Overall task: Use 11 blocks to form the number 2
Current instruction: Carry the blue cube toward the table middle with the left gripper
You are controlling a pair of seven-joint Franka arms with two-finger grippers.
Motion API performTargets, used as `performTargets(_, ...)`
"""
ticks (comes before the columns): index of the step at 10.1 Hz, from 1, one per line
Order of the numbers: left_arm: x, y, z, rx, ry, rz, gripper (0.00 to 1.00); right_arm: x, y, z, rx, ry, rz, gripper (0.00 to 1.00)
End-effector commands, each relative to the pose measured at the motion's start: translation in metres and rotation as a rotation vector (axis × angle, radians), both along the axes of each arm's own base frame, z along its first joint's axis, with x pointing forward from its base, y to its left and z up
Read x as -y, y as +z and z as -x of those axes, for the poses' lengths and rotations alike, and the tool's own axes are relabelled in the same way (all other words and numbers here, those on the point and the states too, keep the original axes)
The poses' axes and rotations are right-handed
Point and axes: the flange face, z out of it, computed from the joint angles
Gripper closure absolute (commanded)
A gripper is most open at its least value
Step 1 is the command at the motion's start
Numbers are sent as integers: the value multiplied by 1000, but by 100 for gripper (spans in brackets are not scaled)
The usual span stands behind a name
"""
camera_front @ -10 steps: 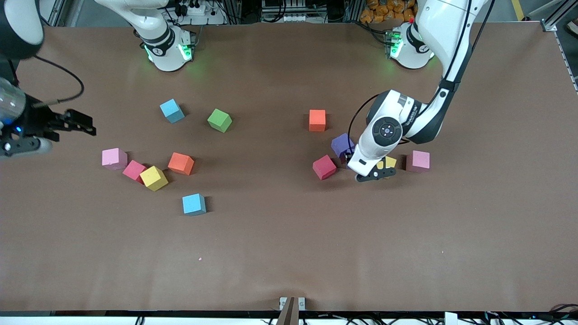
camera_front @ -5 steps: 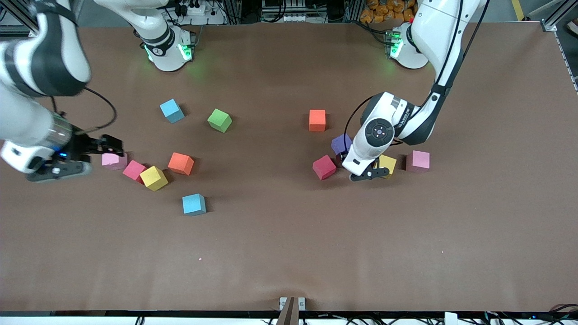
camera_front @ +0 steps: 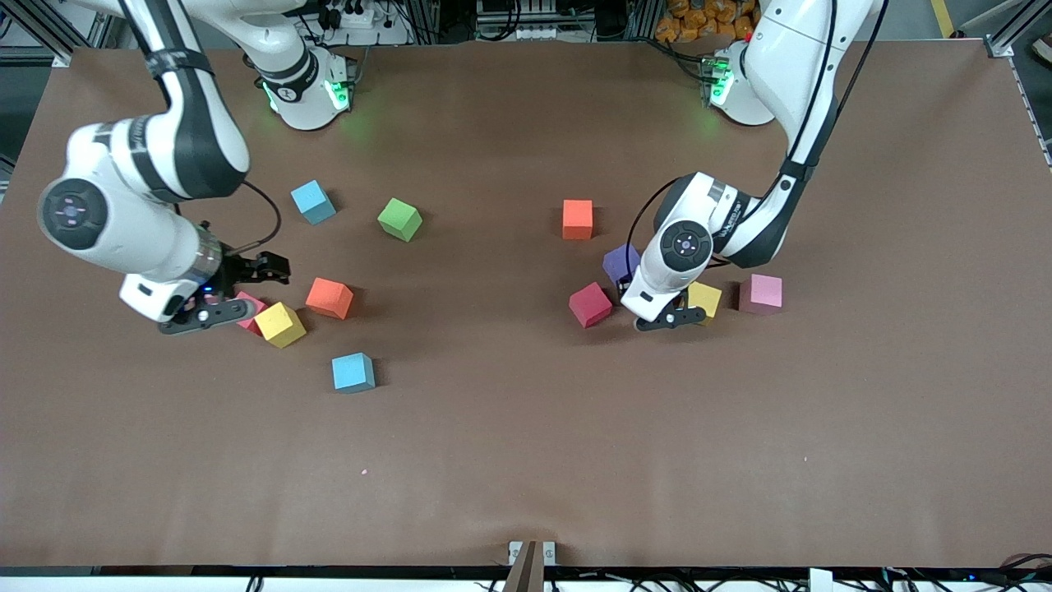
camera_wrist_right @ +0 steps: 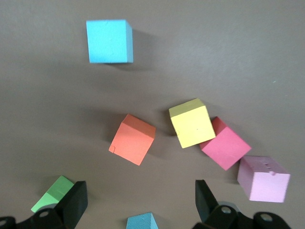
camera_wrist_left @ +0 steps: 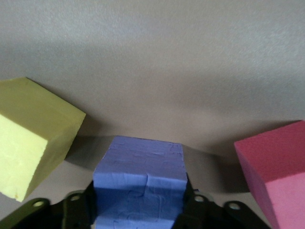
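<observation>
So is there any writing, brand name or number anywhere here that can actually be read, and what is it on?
None can be read.
The left arm carries a small dark marking on its white shell near the wrist, too small to make out.
The blocks, such as the purple block and the yellow block, have plain faces with no letters or numbers.
The table shows no signs.

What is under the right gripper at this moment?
Under the right gripper, whose fingers stand open, lies an orange block. In the front view the arm covers the pink block and most of the red one.
</observation>
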Motion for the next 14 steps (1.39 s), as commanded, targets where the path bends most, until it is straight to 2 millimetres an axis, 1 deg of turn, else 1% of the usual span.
performTargets(1, -2, 47, -16, 66, 28, 1, 87, -11, -6, 20, -2, 17, -1, 0)
performTargets(2, 4, 70, -19, 72, 37, 0, 87, -20, -9, 32, -6, 37, 1, 0)
performTargets(3, 17, 89, -19, 70, 52, -4, 87, -33, -13, 46, 6, 65, 1, 0)
performTargets(4, 50, 103, -7, 68, 52, 0, 86, -44, -23, 65, 16, 93, 2, 0)
performTargets(5, 80, 109, 11, 72, 57, 7, 86, -57, -34, 87, 24, 131, 1, 0)
performTargets(6, 113, 112, 34, 72, 44, 15, 86, -69, -40, 106, 39, 189, -3, 0)
performTargets(7, 145, 111, 62, 67, 20, 17, 86, -83, -41, 122, 42, 247, -6, 0)
performTargets(8, 177, 106, 94, 61, -13, 10, 86, -87, -49, 129, 42, 297, -11, 0)
performTargets(9, 205, 89, 128, 39, -50, -5, 86, -93, -62, 137, 67, 360, -22, 0)
performTargets(11, 260, 69, 180, 23, -101, -7, 85, -90, -85, 147, 94, 437, -55, 0)
performTargets(12, 284, 62, 198, 22, -114, -1, 85, -90, -88, 150, 86, 462, -92, 0)
performTargets(13, 305, 47, 213, 17, -118, -2, 85, -87, -92, 154, 72, 491, -136, 0)
performTargets(14, 322, 32, 238, 10, -131, -16, 85, -87, -96, 158, 65, 501, -166, 0)
